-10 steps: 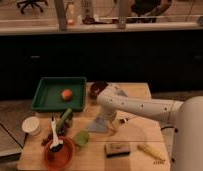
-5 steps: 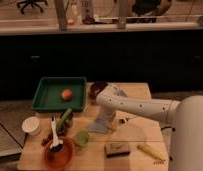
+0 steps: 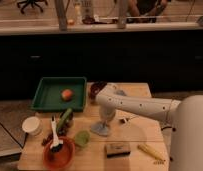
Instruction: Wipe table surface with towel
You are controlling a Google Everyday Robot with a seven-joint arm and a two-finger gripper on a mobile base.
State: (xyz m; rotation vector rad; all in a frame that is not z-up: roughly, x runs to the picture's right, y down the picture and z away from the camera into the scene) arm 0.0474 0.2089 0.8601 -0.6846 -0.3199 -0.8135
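A small grey-blue towel [image 3: 99,129] lies bunched on the wooden table [image 3: 140,132], near its middle. My white arm reaches in from the right and bends down over it. My gripper [image 3: 103,123] points down at the end of the arm, right on top of the towel and touching it. The arm hides part of the towel.
A green tray [image 3: 47,100] holding an orange fruit [image 3: 67,94] sits at the back left, with a dark bowl [image 3: 96,89] beside it. At the front left are a white cup [image 3: 31,125], a green bottle [image 3: 65,120], a red bowl [image 3: 59,153] and a green cup [image 3: 82,138]. A sponge [image 3: 117,149] and a yellow item [image 3: 151,152] lie at the front right.
The gripper and the towel under it have shifted only slightly on the table. Everything else has stayed in place.
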